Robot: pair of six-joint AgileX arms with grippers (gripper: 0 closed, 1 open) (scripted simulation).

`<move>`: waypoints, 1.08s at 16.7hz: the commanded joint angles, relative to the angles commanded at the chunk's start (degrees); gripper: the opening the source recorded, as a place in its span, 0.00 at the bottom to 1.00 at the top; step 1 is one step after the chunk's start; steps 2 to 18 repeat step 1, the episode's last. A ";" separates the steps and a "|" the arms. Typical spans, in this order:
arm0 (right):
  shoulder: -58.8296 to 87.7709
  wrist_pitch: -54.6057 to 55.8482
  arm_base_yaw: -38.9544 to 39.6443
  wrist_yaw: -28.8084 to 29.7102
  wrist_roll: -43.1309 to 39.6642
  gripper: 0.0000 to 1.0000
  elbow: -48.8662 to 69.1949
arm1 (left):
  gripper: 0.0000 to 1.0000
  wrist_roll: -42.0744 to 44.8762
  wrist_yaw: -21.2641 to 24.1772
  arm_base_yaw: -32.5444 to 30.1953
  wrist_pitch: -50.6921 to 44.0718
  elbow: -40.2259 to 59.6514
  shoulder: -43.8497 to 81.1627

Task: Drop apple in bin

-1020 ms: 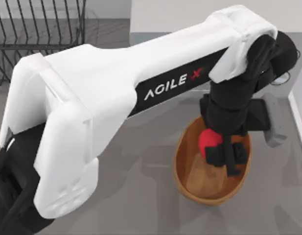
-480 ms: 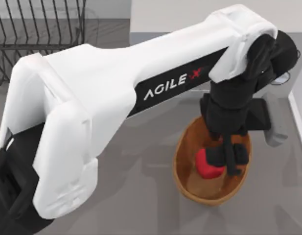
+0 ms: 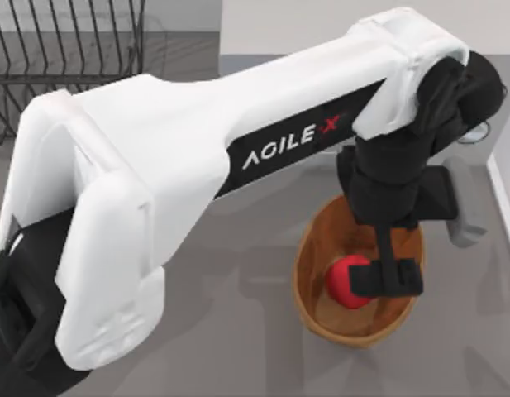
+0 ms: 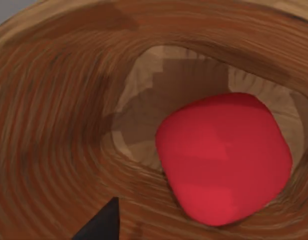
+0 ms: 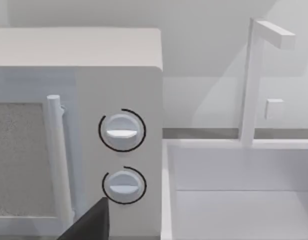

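The small round bright red apple (image 3: 345, 282) lies on the flat base of the orange-brown oval wooden bowl (image 3: 307, 285), just beside and below the left pincer (image 3: 393, 277), whose fingers stand apart, holding nothing.

Black wire rack (image 3: 69, 50) top left; white microwave (image 5: 79, 130) beside sink (image 5: 238, 190).
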 joint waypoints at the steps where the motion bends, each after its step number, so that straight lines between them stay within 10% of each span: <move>1: 0.00 0.00 0.00 0.00 0.00 1.00 0.00 | 1.00 0.00 0.00 0.00 0.00 0.00 0.00; 18: 0.00 0.00 0.00 0.00 0.00 1.00 0.00 | 1.00 0.00 0.00 0.00 0.00 0.00 0.00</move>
